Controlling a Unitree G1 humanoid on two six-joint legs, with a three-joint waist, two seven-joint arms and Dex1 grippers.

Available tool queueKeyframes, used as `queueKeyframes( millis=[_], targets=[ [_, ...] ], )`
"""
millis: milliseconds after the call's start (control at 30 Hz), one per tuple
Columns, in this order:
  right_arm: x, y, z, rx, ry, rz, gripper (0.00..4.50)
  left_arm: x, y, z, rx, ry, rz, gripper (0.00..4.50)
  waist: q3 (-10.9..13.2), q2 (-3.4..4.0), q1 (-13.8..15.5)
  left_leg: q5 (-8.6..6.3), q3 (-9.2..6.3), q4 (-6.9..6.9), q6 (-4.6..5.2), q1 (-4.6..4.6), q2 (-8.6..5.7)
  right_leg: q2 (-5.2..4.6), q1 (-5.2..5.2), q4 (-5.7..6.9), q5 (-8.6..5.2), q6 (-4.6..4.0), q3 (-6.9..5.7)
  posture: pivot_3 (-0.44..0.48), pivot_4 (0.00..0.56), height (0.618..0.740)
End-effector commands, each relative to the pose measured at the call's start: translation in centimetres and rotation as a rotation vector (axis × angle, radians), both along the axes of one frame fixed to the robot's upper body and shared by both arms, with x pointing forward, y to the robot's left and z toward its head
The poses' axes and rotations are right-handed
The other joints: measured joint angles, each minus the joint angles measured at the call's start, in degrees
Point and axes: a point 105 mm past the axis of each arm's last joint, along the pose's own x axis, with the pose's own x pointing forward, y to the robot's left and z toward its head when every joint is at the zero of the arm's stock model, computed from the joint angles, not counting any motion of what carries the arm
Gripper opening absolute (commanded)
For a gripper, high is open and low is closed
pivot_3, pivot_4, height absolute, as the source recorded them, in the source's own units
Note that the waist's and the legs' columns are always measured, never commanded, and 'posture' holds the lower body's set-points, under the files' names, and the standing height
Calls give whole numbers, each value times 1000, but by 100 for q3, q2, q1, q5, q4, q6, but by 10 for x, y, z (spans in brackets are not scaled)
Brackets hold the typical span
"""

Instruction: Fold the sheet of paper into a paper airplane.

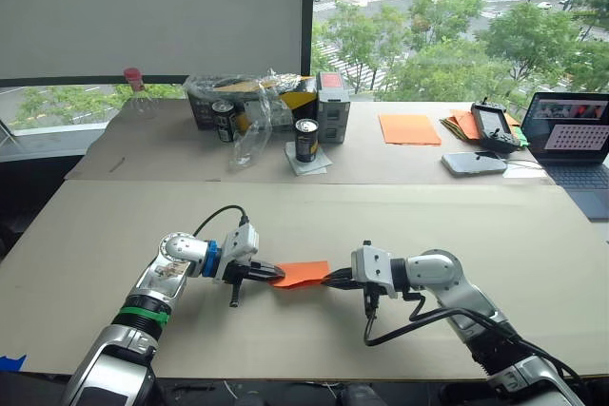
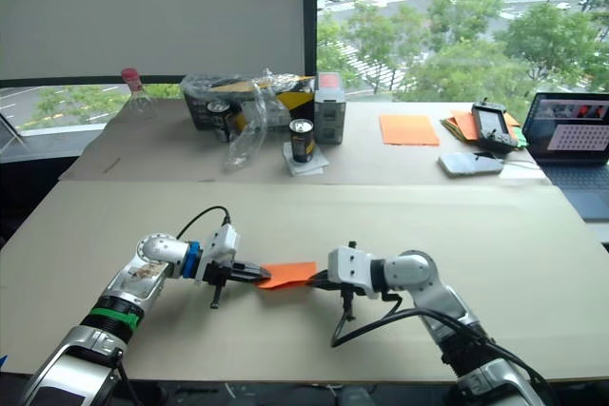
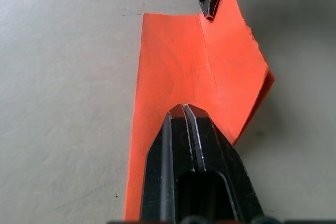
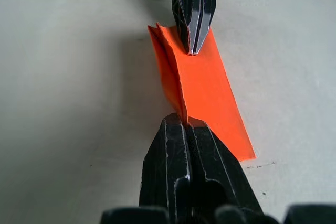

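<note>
at the back of the table [image 1: 114,235], a clear crinkled plastic bag [image 1: 252,106] is draped over a dark box [image 1: 205,106] with a black can [image 1: 223,122] at its front; what else is in the box cannot be made out. a second black can [image 1: 305,140] stands on a white napkin just beside it, next to a grey carton [image 1: 332,106]. further right lie a smooth flat orange sheet [image 1: 409,128], a pile of orange and green papers [image 1: 463,125] with a black controller [image 1: 493,126] on it, a pale flat device [image 1: 473,163] and an open laptop [image 1: 576,145].

the table top is matte beige, like cardboard. the sheet of paper [image 1: 301,274] is thin, bright orange and folded lengthwise into a narrow strip with a raised flap along a centre crease; it sits near the front middle of the table, held between the two arms.

both forearms reach inward, low over the table, hands facing each other. the left hand [image 3: 185,109] is clenched on one short end of the sheet of paper, the right hand [image 4: 185,120] is clenched on the opposite end at the crease.
</note>
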Motion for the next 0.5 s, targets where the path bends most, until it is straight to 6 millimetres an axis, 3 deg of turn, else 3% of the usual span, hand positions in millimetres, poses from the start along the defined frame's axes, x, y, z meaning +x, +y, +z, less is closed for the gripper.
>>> queueKeyframes(
  millis=[33, 333, 500],
  targets=[
    [0, 1, 14, 42, -23, 12, 48, -4, 13, -19, 78, 55, 32, 0, 0, 0, 0, 0, 0, 0, 0, 0, 0, 0, 0, 0, 0, 0, 0, 0, 150, 730],
    [-15, 4, 13, 10, 0, 90, 48, -5, 12, -14, 48, 83, 30, 0, 0, 0, 3, 0, 0, 0, 0, -1, 0, 0, 0, 0, 1, -1, 0, 0, 150, 730],
    [-34, 5, 6, -53, -13, 175, 48, -26, 7, 32, -78, 308, -33, 0, 14, 6, -24, -10, -1, -1, 17, -11, 1, 1, -10, 0, -7, 8, 0, 0, 150, 730]
  ],
)
